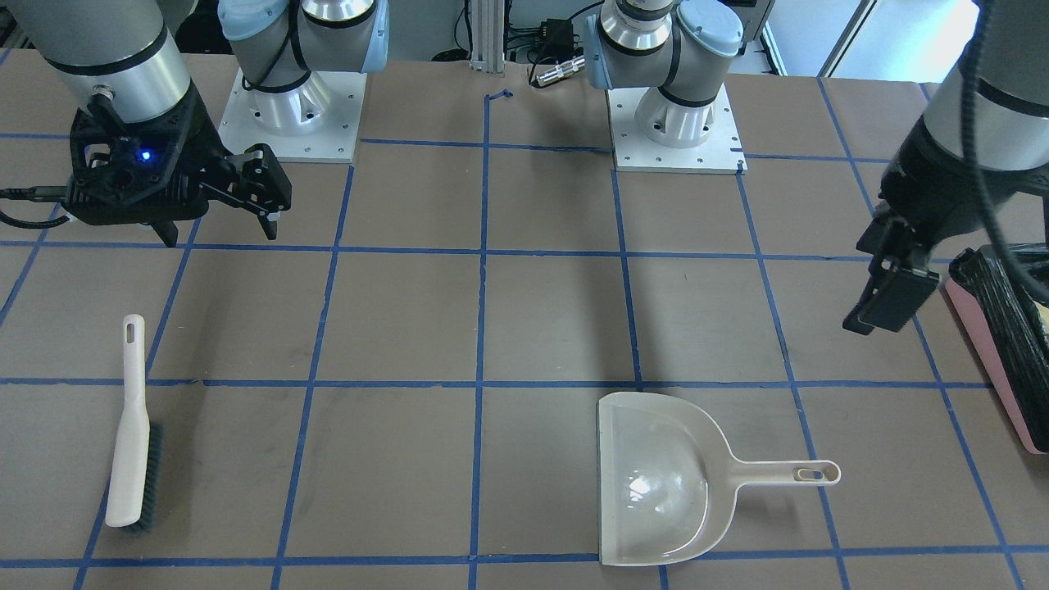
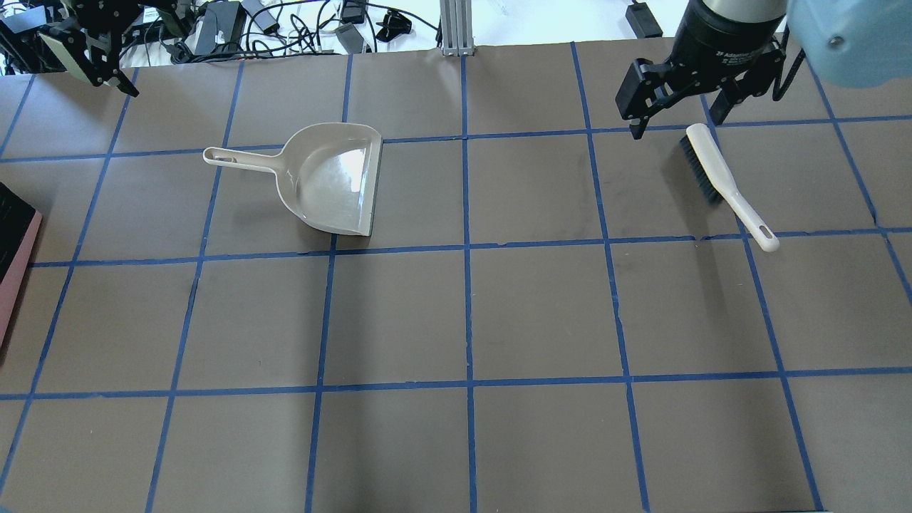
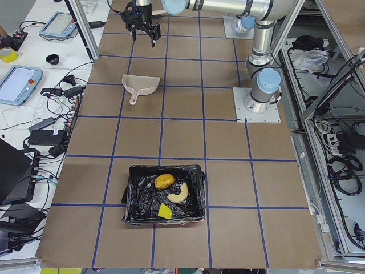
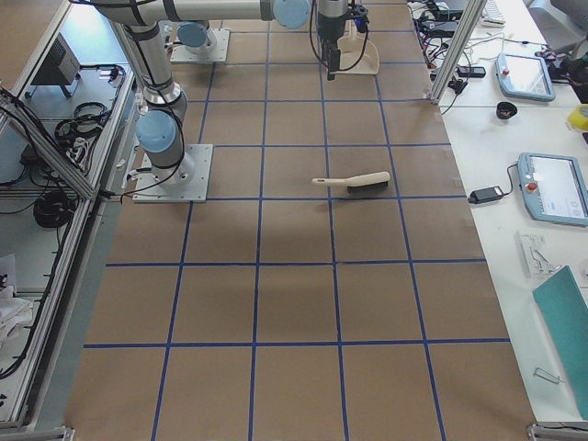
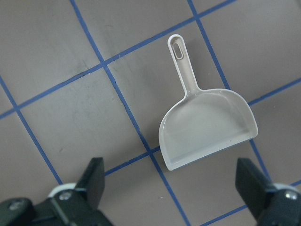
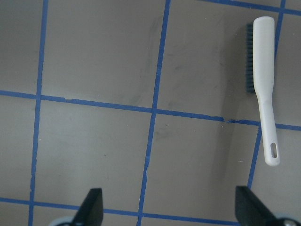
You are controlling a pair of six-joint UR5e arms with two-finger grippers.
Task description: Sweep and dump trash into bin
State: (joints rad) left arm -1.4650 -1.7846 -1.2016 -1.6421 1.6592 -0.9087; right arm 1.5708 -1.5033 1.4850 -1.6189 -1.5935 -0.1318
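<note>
The trash lies inside the bin (image 3: 134, 191): a yellow-orange lump (image 3: 164, 181), a tan curved piece (image 3: 178, 193) and a green-yellow wedge (image 3: 165, 212) on the black liner. The pink-sided bin (image 1: 996, 369) stands at the table's end on my left. My left gripper (image 1: 889, 287) hangs open in the air beside the bin, and its wrist view looks down on the dustpan (image 5: 207, 127). My right gripper (image 1: 221, 225) hangs open above the table, behind the brush (image 1: 131, 426). Both hold nothing.
The beige dustpan (image 2: 331, 178) lies flat on the brown paper, mouth toward the table's middle. The white brush (image 2: 719, 174) with dark bristles lies on the right side. Blue tape lines grid the table. Both arm bases (image 1: 295, 106) stand at the robot's edge.
</note>
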